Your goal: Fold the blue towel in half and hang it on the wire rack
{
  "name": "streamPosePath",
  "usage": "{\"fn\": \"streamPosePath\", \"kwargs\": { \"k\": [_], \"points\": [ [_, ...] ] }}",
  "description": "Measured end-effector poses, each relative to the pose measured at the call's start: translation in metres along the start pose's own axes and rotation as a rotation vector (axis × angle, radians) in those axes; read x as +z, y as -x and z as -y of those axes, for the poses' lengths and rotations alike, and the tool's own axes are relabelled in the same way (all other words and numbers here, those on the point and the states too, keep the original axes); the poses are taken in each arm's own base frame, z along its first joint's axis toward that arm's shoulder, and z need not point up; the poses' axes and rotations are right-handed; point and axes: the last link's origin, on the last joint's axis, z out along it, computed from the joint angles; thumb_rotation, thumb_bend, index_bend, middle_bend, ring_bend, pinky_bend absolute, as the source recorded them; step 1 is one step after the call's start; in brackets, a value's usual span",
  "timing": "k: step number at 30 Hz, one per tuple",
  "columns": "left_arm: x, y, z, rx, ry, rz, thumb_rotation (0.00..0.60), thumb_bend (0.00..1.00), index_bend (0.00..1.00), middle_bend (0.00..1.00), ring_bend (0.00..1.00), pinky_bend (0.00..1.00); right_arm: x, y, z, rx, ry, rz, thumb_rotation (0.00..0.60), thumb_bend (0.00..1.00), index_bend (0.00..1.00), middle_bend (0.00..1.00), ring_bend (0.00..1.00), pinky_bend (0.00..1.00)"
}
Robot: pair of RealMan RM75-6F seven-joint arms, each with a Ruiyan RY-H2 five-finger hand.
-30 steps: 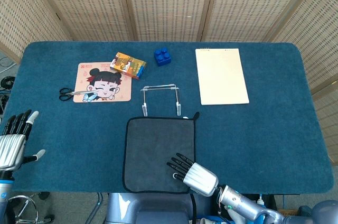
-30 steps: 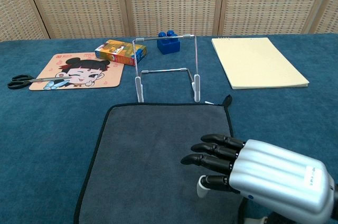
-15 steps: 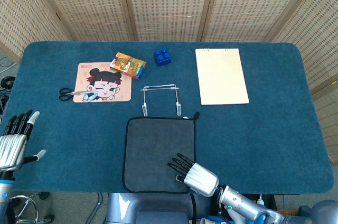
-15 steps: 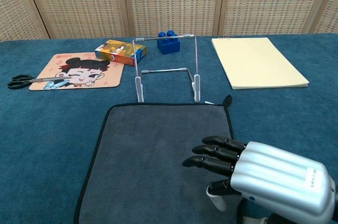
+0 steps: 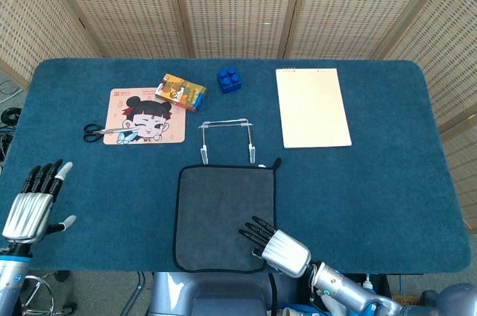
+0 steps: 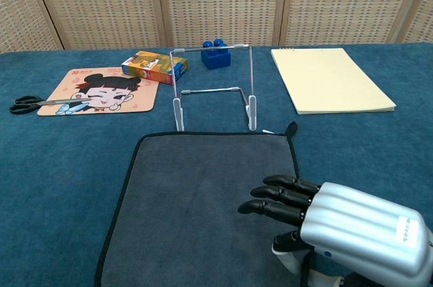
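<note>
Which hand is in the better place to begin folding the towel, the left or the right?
Probably the right hand: it is over the near right corner of the flat towel. The left hand is open, far left of the towel over the table.

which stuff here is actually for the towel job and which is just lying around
For the job:
towel, flat on the table, unfolded
wire rack, just beyond the towel's far edge
right hand, over the towel's near right corner
left hand, open, far left

Just lying about:
scissors
cartoon mat
small printed box
blue toy brick
notepad
</note>
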Motion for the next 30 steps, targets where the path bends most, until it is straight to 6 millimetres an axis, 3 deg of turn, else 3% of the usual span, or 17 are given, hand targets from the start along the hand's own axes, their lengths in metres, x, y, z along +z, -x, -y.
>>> {"fn": "streamPosePath", "kwargs": {
  "k": [3, 8, 14, 22, 30],
  "points": [
    [-0.002, 0.007, -0.012, 0.008, 0.088, 0.017, 0.600, 0.20, 0.02, 0.00, 0.00, 0.00, -0.001, 0.000, -0.001, -0.001, 0.002, 0.000, 0.600, 0.49, 0.61, 0.11, 0.00, 0.00],
    [-0.007, 0.031, -0.039, 0.030, 0.306, 0.070, 0.600, 0.23, 0.22, 0.00, 0.00, 0.00, 0.000, 0.001, -0.002, 0.007, 0.012, -0.002, 0.600, 0.49, 0.61, 0.11, 0.00, 0.00],
    [-0.010, 0.065, -0.063, 0.001, 0.528, 0.105, 0.600, 0.23, 0.36, 0.00, 0.00, 0.00, -0.001, 0.000, -0.002, 0.013, 0.015, -0.005, 0.600, 0.49, 0.62, 0.11, 0.00, 0.00],
    [-0.010, 0.092, -0.104, -0.107, 0.712, 0.094, 0.600, 0.23, 0.39, 0.00, 0.00, 0.00, -0.002, 0.000, -0.004, 0.012, 0.016, -0.002, 0.600, 0.51, 0.62, 0.11, 0.00, 0.00],
    [-0.013, 0.104, -0.119, -0.099, 0.754, 0.121, 0.600, 0.23, 0.42, 0.00, 0.00, 0.00, -0.001, 0.000, -0.004, 0.014, 0.016, 0.003, 0.600, 0.50, 0.62, 0.11, 0.00, 0.00]
  ]
}}
